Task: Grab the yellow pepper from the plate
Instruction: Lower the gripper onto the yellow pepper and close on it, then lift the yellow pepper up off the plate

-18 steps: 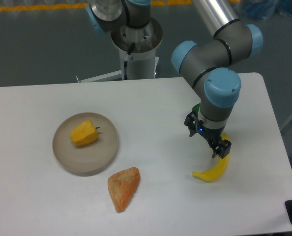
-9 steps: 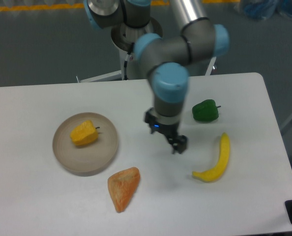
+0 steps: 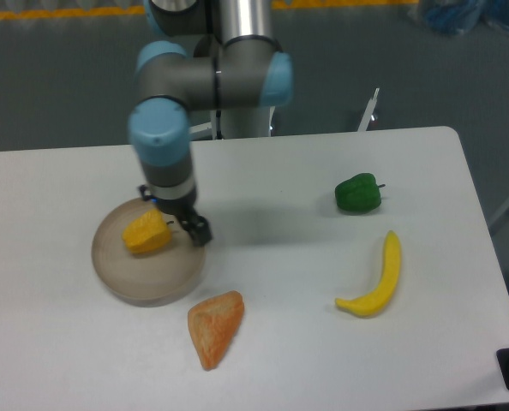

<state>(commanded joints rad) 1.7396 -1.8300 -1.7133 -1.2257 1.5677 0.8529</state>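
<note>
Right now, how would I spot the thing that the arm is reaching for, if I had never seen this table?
Look at the left side of the white table for the round grey-beige plate. On it lies a small lumpy yellow pepper, right beside the arm's jaws. The banana is long and curved, and the other pepper is green.

— What sort of place was it?

— A robotics lab or test cell. A grey-and-blue industrial arm stood on a pedestal at the top centre of the frame, behind a plain white desk.

— Anything else?

— Grey floor with a yellow-orange safety line along the upper left, and toy-like food props: a banana and a green pepper at the right.
</note>
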